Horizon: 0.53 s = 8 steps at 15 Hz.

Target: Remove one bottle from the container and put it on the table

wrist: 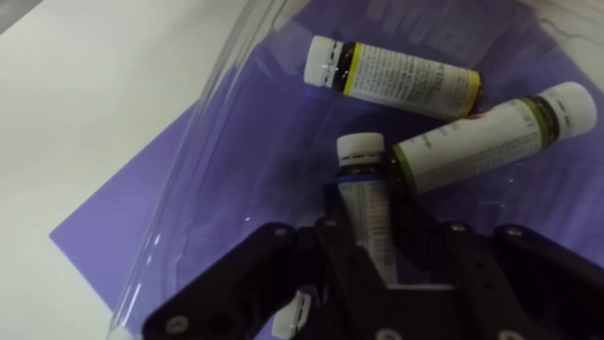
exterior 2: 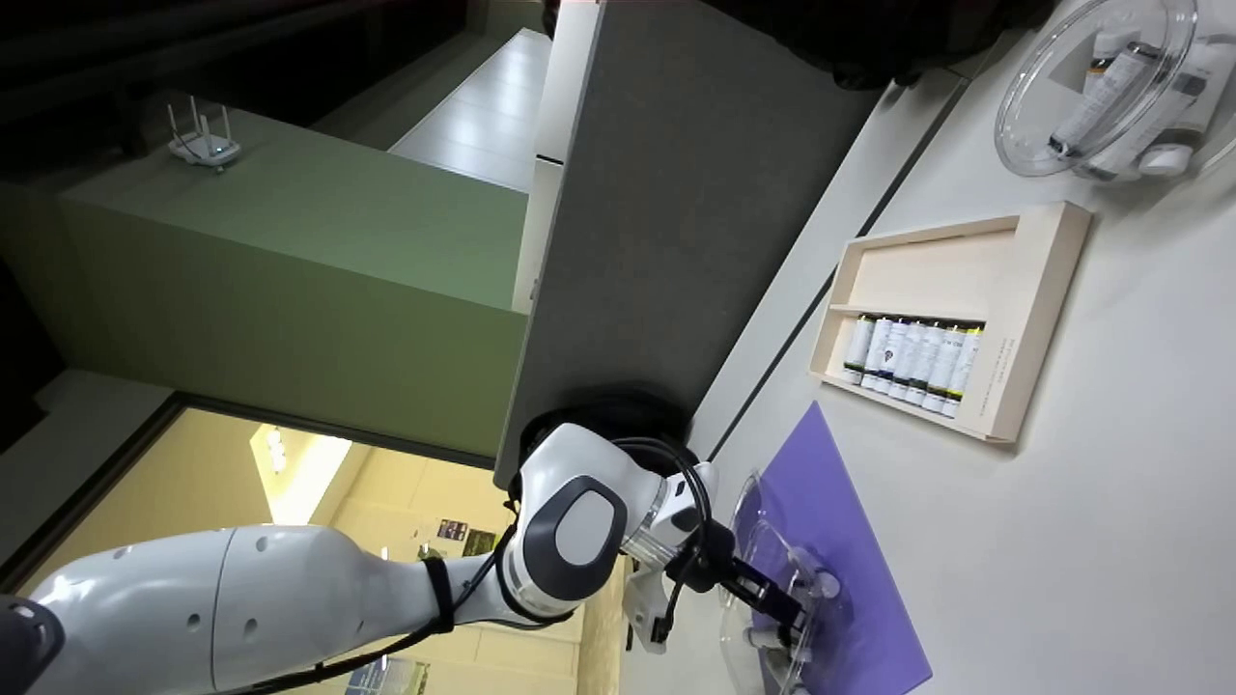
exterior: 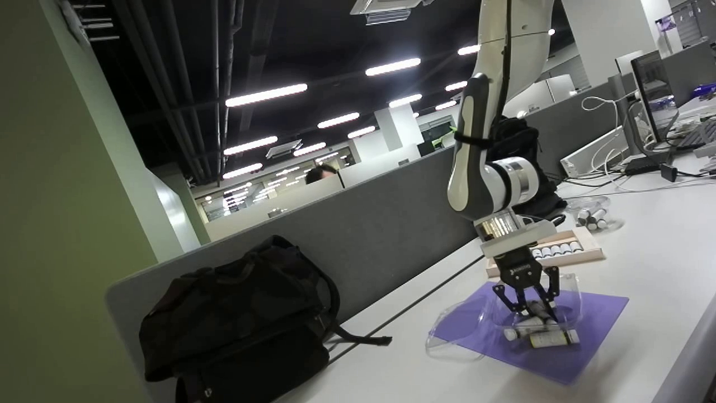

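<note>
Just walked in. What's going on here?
The robot gripper is down in a clear container, its fingers either side of a blue-banded bottle; I can't tell whether they're clamped. A yellow-banded bottle and a green-banded bottle lie in there too. The blue-banded one isn't on the table yet.

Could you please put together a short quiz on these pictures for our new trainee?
1. In the wrist view, what colour is the upper band on the bottle seen between the jaws of the hand? A: yellow. B: green. C: blue.
2. True or false: the yellow-banded bottle lies on its side.
3. Fill in the missing word: in the wrist view, a ____ sheet shows through the clear container.

Key: 1. C, blue. 2. True. 3. purple.
</note>
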Motion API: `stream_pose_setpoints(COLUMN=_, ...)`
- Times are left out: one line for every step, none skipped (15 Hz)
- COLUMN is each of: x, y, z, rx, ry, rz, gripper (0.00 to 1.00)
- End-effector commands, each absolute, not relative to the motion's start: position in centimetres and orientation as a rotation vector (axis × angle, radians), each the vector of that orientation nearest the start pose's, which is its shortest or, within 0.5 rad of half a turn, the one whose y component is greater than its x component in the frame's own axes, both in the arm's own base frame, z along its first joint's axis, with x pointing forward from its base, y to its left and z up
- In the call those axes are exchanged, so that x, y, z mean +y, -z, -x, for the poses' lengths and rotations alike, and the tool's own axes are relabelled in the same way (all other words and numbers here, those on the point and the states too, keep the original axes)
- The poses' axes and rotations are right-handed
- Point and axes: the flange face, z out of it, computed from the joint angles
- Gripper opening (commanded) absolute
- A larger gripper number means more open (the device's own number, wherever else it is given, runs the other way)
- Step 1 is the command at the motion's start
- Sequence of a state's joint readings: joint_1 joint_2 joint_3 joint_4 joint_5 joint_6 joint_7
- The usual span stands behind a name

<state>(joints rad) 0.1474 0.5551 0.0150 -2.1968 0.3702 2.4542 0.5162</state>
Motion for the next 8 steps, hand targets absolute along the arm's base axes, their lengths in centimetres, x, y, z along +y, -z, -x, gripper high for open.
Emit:
stream_pose_setpoints(x=8.4, y=-12.6, z=-51.2, rx=1.014, ry=-0.518, rz=2.821, gripper=0.07)
stream_pose_setpoints(x=8.2, y=-13.6, z=-51.4, rx=1.007, ry=-0.513, rz=2.812, gripper=0.07)
stream_pose_setpoints(x=8.1, y=-14.3, z=-51.6, rx=1.004, ry=-0.505, rz=2.807, gripper=0.07)
stream_pose_setpoints(x=7.8, y=-15.4, z=-51.9, rx=1.002, ry=-0.495, rz=2.799, gripper=0.07)
stream_pose_setpoints(x=7.6, y=-16.3, z=-52.2, rx=1.0, ry=-0.48, rz=2.794, gripper=0.07)
stream_pose_setpoints(x=7.3, y=-17.2, z=-52.5, rx=0.999, ry=-0.465, rz=2.789, gripper=0.07)
stream_pose_setpoints(x=6.8, y=-18.2, z=-52.8, rx=1.004, ry=-0.443, rz=2.786, gripper=0.07)
stream_pose_setpoints(x=6.7, y=-19.6, z=-52.9, rx=1.012, ry=-0.427, rz=2.781, gripper=0.07)
